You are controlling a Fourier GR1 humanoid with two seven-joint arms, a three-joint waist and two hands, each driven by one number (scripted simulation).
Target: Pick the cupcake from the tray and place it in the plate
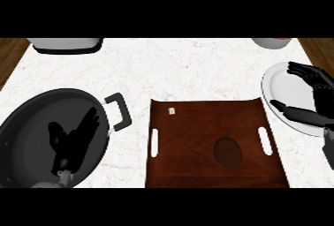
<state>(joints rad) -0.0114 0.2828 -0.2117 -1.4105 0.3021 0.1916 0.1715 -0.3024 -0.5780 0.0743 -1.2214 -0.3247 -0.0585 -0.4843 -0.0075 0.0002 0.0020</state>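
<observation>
A brown tray (195, 145) with white handle slots lies in the middle of the counter. On its right half sits a dark brown oval, the cupcake (227, 152), apart from both hands. The white plate (280, 90) lies at the right edge. My right hand (321, 99) hovers over the plate, open, fingers spread toward the far side and thumb pointing left; nothing shows in it. My left hand (73, 140) is open with its fingers up, over the black pan at the left.
A black frying pan (26, 128) with a handle (119, 111) lies left of the tray. A small pale object (172, 111) sits on the tray's far left corner. A white pot (68, 44) stands at the far left, a white cup (271, 43) at the far right.
</observation>
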